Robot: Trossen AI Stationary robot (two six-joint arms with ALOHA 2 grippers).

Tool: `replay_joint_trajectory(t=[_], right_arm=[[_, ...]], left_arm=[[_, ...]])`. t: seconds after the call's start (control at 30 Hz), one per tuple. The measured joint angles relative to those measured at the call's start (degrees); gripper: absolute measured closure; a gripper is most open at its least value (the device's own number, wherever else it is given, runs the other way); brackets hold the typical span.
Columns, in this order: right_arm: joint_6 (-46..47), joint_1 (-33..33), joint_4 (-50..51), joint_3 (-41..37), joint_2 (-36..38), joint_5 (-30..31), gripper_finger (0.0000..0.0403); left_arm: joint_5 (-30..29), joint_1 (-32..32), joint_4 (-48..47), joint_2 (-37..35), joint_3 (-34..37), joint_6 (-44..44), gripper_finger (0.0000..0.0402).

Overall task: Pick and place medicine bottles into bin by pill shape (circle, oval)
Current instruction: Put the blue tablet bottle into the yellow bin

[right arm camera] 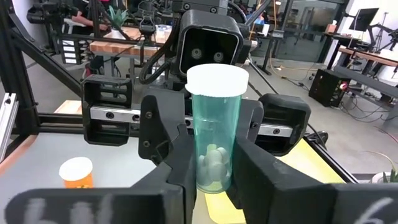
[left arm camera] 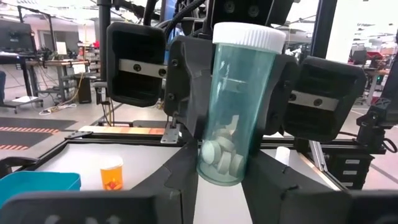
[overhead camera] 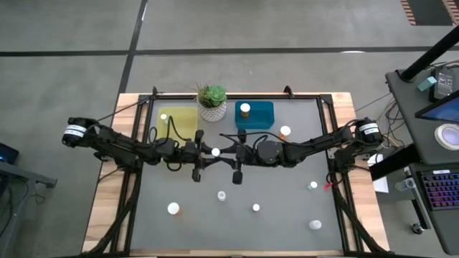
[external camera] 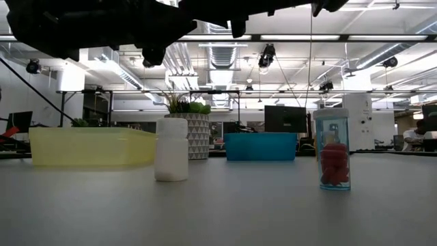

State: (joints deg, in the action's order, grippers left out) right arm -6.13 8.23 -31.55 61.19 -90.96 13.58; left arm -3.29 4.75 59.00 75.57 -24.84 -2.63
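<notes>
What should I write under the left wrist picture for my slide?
Two grippers, left and right, hold one clear bottle of white round pills above the table.

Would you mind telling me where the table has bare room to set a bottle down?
Free: the mat's left side, below the yellow bin, and the strip right of the blue bin. Crowded: the centre, where the left gripper and right gripper meet around a clear bottle, and the lower right among scattered bottles.
</notes>
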Motion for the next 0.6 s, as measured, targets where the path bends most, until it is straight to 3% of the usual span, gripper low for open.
replay_joint_trajectory(t=[0.47,0.6], right_arm=[[-0.50,0.00,1.38,0.00,0.02,-0.03,0.0324],[-0.52,0.00,1.65,0.00,0.04,-0.04,0.0324]], left_arm=[[0.00,-0.02,-2.85,-1.16,0.39,0.18,0.0293],[0.00,-0.02,-3.08,-2.54,1.24,0.20,0.0270]])
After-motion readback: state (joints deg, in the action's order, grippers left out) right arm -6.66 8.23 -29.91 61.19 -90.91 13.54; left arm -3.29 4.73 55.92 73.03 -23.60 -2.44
